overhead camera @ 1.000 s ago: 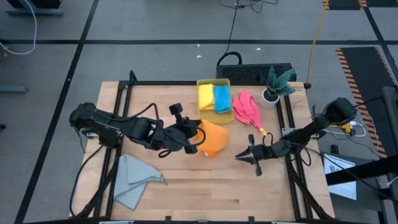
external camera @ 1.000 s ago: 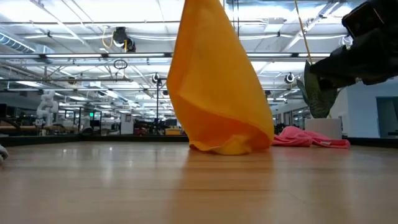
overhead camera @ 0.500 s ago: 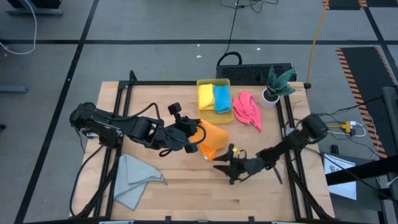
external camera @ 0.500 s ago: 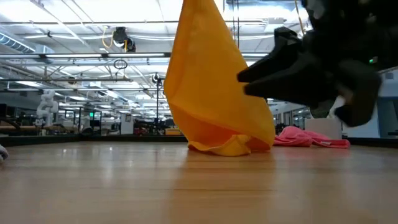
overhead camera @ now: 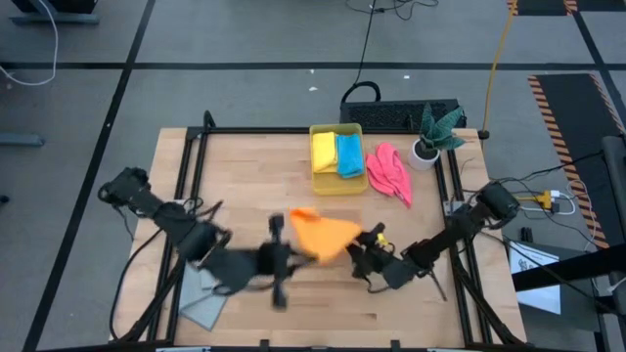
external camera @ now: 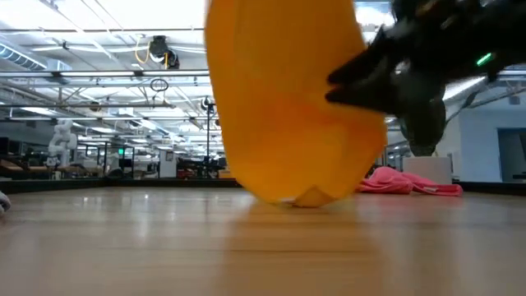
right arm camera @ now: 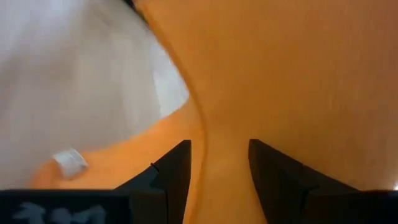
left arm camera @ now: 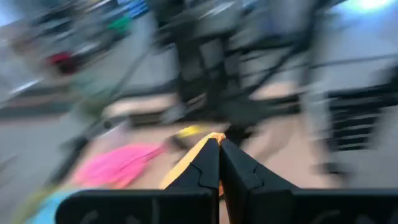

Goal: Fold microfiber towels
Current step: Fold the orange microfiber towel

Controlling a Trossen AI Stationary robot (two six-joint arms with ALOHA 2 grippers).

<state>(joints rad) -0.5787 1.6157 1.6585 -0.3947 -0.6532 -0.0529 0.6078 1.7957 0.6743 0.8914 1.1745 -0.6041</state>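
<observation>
The orange towel [overhead camera: 328, 235] hangs near the table's middle, held up by my left gripper [overhead camera: 287, 246], which is shut on it and blurred. In the low view the towel [external camera: 288, 99] fills the centre. My right gripper [overhead camera: 364, 256] stands at the towel's right side. Its fingers are apart in the right wrist view, with a fold of the orange cloth [right arm camera: 217, 155] running between them. A grey towel [overhead camera: 207, 301] lies flat at the near left, partly under my left arm. A pink towel [overhead camera: 388, 171] lies crumpled at the far right. My left gripper pinches an edge of the orange towel [left arm camera: 213, 138] between its two fingertips, coming about level from the table's left. The towel hangs below the hold, its lower end [external camera: 308, 196] on the table. My right gripper has orange cloth between its open fingers; I cannot tell whether they touch it.
A translucent yellow bin [overhead camera: 315, 178] at the far middle holds a folded yellow towel [overhead camera: 324, 153] and a folded blue one [overhead camera: 348, 154]. A potted plant [overhead camera: 430, 137] stands at the far right. Bare wood lies along the near edge.
My left gripper has swung toward the table's near edge with the orange towel, which has come nearer and swung out while its lower end stays on the table. My right gripper has gone toward the table's left, rolled, and come up against the towel's right side.
</observation>
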